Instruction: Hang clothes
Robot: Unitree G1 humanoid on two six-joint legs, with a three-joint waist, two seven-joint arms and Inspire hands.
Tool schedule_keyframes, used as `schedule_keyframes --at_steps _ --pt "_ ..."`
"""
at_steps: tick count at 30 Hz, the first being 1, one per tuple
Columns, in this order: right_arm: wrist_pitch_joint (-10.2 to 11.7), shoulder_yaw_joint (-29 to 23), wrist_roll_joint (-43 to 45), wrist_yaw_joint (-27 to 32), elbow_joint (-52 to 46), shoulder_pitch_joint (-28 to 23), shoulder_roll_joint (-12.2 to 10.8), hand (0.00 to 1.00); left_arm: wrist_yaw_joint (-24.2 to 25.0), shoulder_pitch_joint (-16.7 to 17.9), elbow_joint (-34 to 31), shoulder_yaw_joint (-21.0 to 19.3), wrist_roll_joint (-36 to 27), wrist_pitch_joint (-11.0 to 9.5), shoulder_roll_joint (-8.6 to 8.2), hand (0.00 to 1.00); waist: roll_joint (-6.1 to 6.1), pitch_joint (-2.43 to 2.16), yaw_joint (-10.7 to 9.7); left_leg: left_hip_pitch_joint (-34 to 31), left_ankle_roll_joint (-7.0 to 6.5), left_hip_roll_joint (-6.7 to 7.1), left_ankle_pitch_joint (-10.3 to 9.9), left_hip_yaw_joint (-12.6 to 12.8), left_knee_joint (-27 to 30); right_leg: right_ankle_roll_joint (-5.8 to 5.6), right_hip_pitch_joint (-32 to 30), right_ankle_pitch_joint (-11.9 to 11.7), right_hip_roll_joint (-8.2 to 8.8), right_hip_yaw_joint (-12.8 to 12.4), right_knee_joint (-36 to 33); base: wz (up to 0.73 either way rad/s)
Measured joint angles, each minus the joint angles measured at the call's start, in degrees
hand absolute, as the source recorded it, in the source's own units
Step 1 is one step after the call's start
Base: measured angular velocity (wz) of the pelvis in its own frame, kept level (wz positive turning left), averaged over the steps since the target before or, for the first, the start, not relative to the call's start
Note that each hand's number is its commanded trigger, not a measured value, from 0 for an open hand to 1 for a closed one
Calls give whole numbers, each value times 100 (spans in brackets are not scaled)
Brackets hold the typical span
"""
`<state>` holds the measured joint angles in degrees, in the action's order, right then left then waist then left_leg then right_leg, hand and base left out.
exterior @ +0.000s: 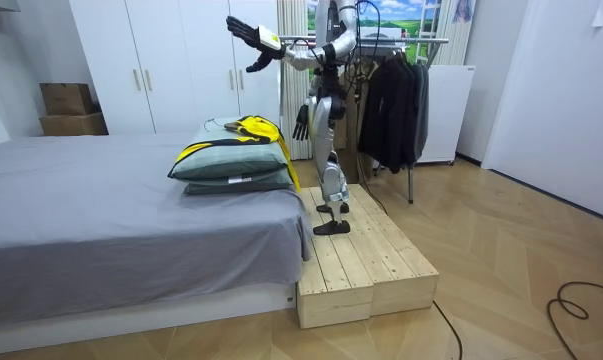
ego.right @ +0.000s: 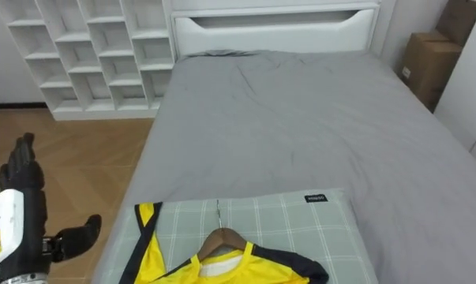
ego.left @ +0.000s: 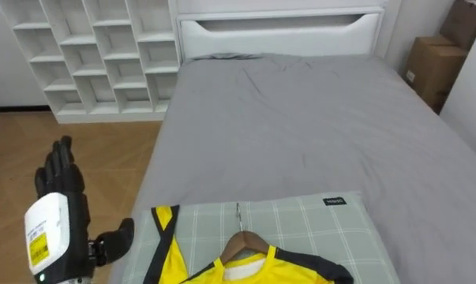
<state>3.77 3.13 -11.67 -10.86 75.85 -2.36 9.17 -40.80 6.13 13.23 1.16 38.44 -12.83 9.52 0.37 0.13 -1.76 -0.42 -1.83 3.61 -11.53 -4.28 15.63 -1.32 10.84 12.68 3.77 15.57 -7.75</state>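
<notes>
A yellow shirt with black trim (ego.left: pixel 249 272) lies on a wooden hanger (ego.left: pixel 241 241), whose metal hook points toward the headboard. Both rest on a green checked pillow (ego.left: pixel 301 221) at the foot of the grey bed (ego.left: pixel 301 118). My left hand (ego.left: pixel 62 177) is raised to the left of the pillow, over the floor, open with fingers spread and holding nothing. In the room view that hand (exterior: pixel 243 30) is up high, and my right hand (exterior: pixel 301 122) hangs relaxed at my side. I stand on a wooden platform (exterior: pixel 366 265) facing the bed.
Behind me stands a clothes rack (exterior: pixel 411 40) with dark garments (exterior: pixel 396 95). A white cubby shelf (ego.left: pixel 95 55) is at the far left by the headboard (ego.left: pixel 277 31). Cardboard boxes (ego.left: pixel 435 67) sit at the far right.
</notes>
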Motion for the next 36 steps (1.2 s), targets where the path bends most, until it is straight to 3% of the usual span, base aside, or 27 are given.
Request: schedule_keyframes --at_steps 6,11,14,18,25,32,36 --pt "54 12 23 11 -5 13 -5 0 184 -2 -91 300 70 0 8 0 11 -7 -129 -4 -1 4 1 -5 15 0 12 0 1 0 -2 0" --pt "59 25 25 37 -6 20 -7 0 489 -195 -95 588 151 -1 68 0 17 -7 -186 7 -2 -1 4 24 15 0 13 -1 7 10 -4 0" --pt "59 25 28 6 -17 49 -9 0 695 -218 -92 687 472 11 74 0 26 5 -272 -12 -4 -3 3 27 11 -1 10 -9 7 -3 -6 0" --pt "44 27 28 -36 7 107 -3 0 948 -270 -11 857 819 81 79 0 30 55 -316 -15 -4 -12 2 49 -4 3 -8 -20 3 -20 -6 -3" --pt "-16 104 21 -58 23 181 3 0 1360 -299 566 1142 1264 567 91 0 38 45 -407 10 -5 -29 5 138 -17 3 -57 -21 3 -137 -7 -7" --pt "-26 123 24 -51 25 209 -5 0 1622 -350 996 1249 1567 822 90 0 28 50 -456 14 -14 -51 28 257 -55 4 -93 -25 13 -218 -12 -7" --pt "-151 123 -79 -33 21 237 -32 0 1848 -434 1682 1262 1620 1002 46 0 20 40 -464 9 -13 -60 27 267 -21 4 -90 -25 4 -230 -14 0"
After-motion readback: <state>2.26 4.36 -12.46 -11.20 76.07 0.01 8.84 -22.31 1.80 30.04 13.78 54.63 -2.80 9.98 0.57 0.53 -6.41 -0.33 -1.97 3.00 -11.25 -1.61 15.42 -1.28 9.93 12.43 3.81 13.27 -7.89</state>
